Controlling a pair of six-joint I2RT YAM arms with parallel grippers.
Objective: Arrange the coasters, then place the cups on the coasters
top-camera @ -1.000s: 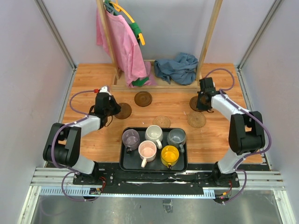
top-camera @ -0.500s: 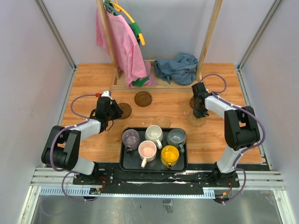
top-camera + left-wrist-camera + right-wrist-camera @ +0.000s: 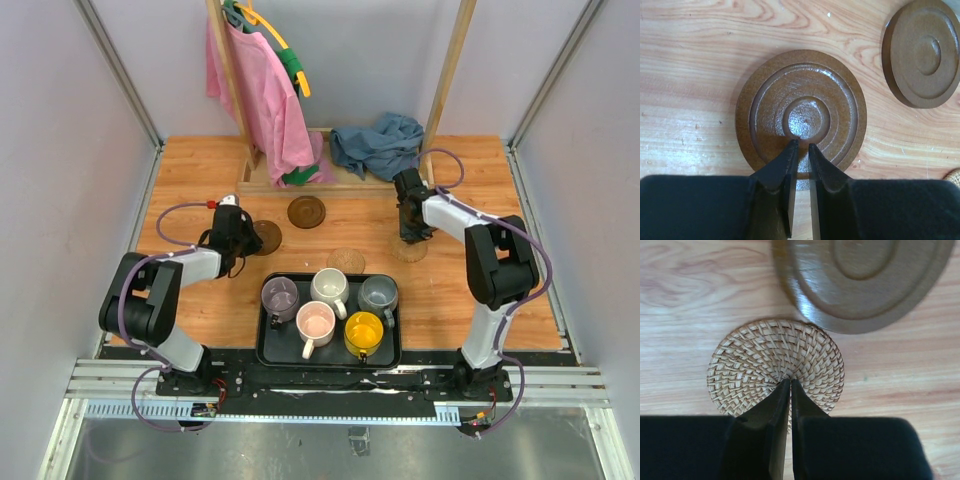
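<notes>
My left gripper hovers over the near part of a dark brown coaster, its jaws a narrow slit apart with nothing between them. A second dark coaster lies to its right. My right gripper is shut, tips resting on the centre of a tan woven coaster, with a dark coaster just beyond. Another woven coaster lies mid-table. The cups stand in the black tray: purple-grey, white, grey-blue, pink, yellow.
A wooden clothes rack stands at the back with a pink shirt hanging from it. A crumpled blue cloth lies on the rack's base. White walls close in the table on both sides.
My right gripper left the dark coaster, came down on the woven one and slid it to the left. My left gripper's jaws parted slightly over its coaster.
</notes>
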